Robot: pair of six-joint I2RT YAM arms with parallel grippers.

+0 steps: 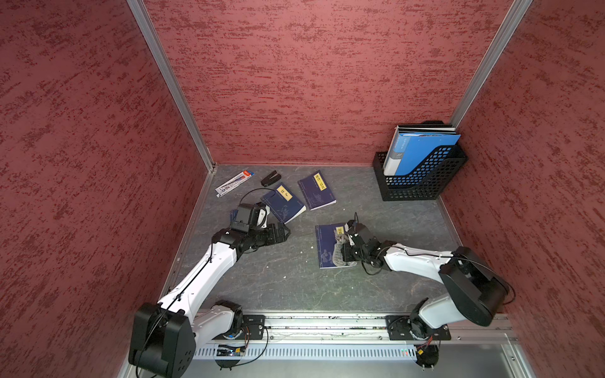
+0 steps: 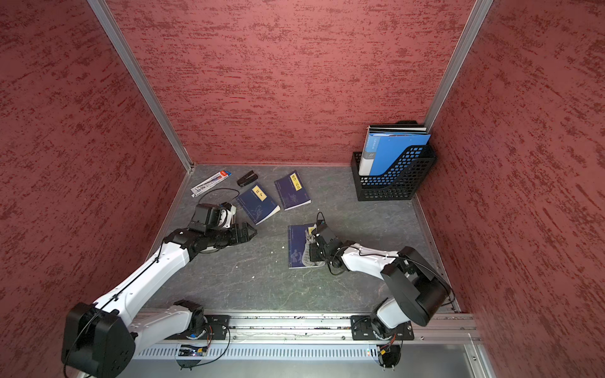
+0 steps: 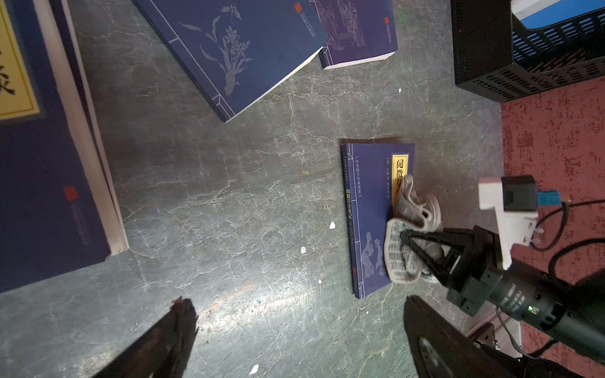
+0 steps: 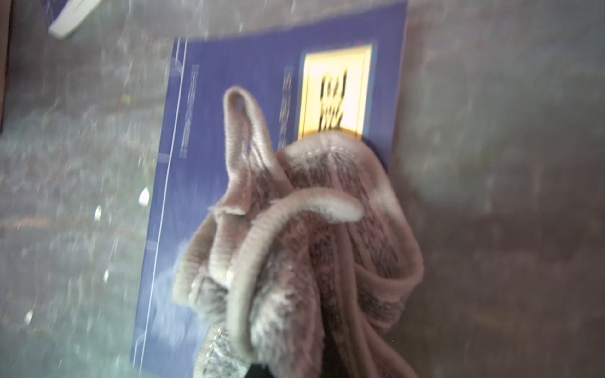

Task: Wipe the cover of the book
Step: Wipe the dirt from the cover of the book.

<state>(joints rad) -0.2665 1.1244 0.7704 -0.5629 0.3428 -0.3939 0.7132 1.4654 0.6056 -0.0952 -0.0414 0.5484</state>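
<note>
A dark blue book [image 1: 325,245] with a yellow title label lies flat on the grey tabletop, seen in both top views [image 2: 296,243]. A crumpled grey cloth [image 1: 338,258] rests on the right half of its cover. My right gripper [image 1: 343,252] is shut on the cloth [image 3: 401,252] and holds it against the book [image 3: 371,209]. In the right wrist view the cloth [image 4: 311,242] hides the jaws and covers the lower part of the book [image 4: 258,75]. My left gripper [image 1: 284,231] hovers open and empty over bare tabletop, left of the book [image 3: 296,302].
Two more blue books [image 1: 284,203] [image 1: 317,191] lie behind the left gripper, and another [image 1: 233,214] sits under the left wrist. A stapler [image 1: 270,178] and pen packet [image 1: 234,183] are at back left. A black mesh file holder [image 1: 422,180] fills the back right corner. White crumbs dot the tabletop.
</note>
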